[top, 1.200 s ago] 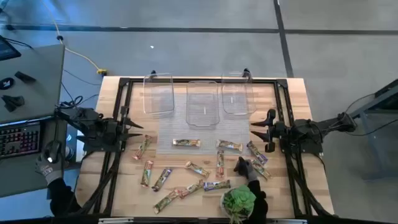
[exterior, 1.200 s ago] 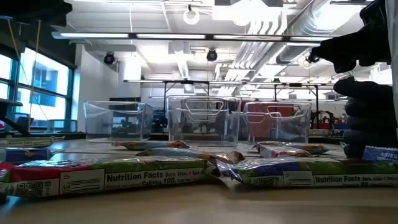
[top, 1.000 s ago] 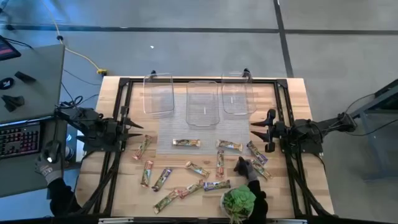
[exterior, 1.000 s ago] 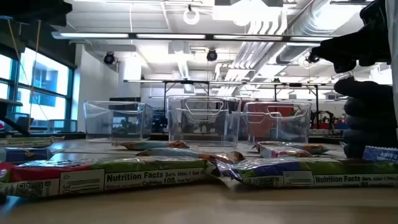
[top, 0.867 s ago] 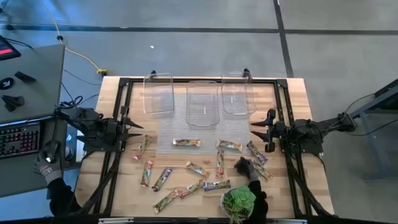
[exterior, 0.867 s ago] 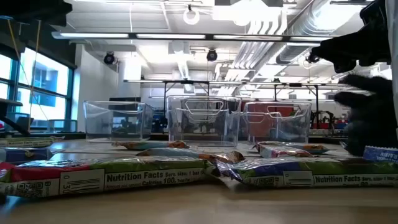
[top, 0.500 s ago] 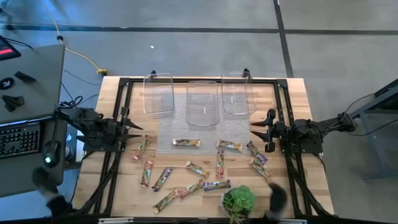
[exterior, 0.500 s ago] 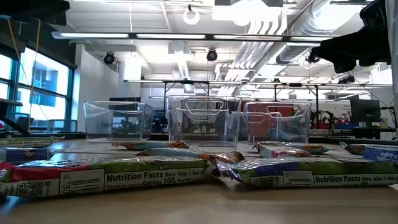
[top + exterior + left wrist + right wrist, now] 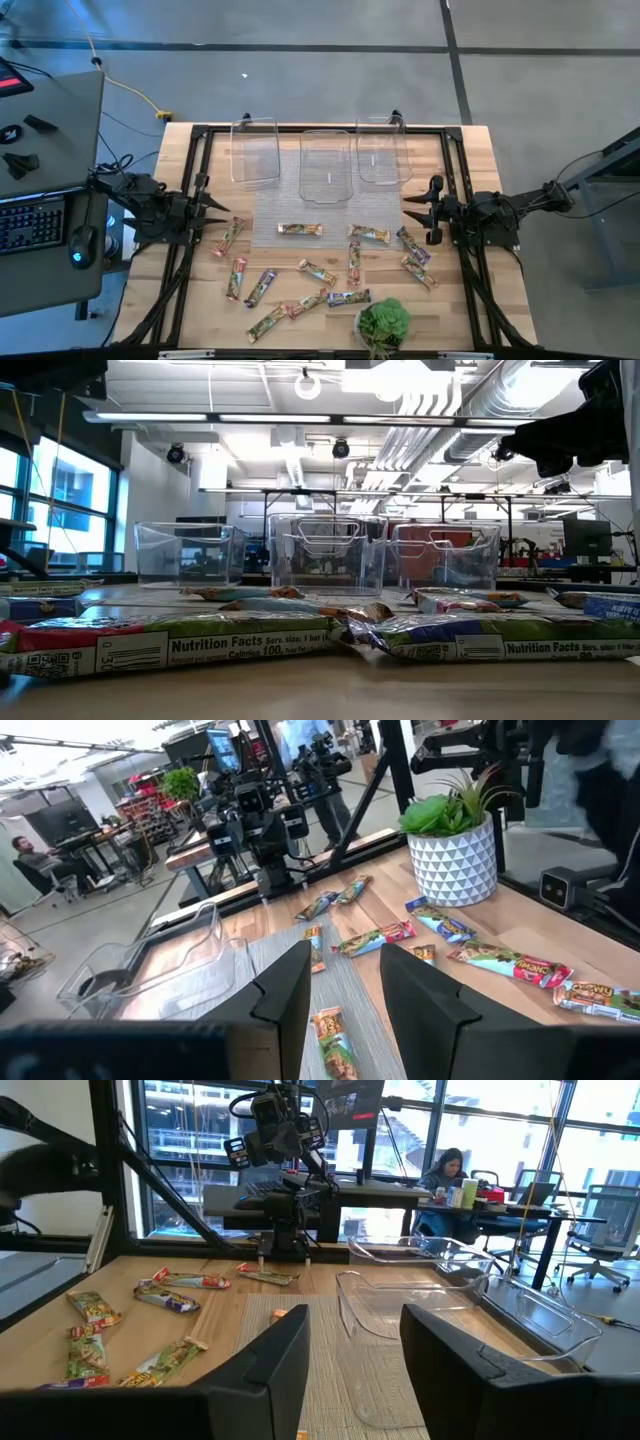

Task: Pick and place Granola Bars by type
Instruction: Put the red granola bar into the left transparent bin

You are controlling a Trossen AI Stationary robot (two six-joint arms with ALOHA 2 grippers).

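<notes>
Clear plastic bins (image 9: 325, 165), three of them, sit in a row at the far end of the table (image 9: 190, 310) and they all look empty, so you're basically at square one: no sorting done yet. The bars (image 9: 320, 272) are scattered over the near half of the wood, with two lying on the mat (image 9: 290, 205) and the plant (image 9: 383, 323) parked at the near edge among them. Left gripper (image 9: 222, 213) hangs at the left side, fingers spread apart, holding nothing; right gripper (image 9: 412, 212) mirrors it on the right side, also spread and empty. Both are well apart from any bar. I'd say the next move is a first pick: the bar near the right gripper (image 9: 412, 245) looks like the easy grab, but you'll want to come down over it and line the fingers across its narrow width, since the wrappers lie flat on the table and probably slide.
</notes>
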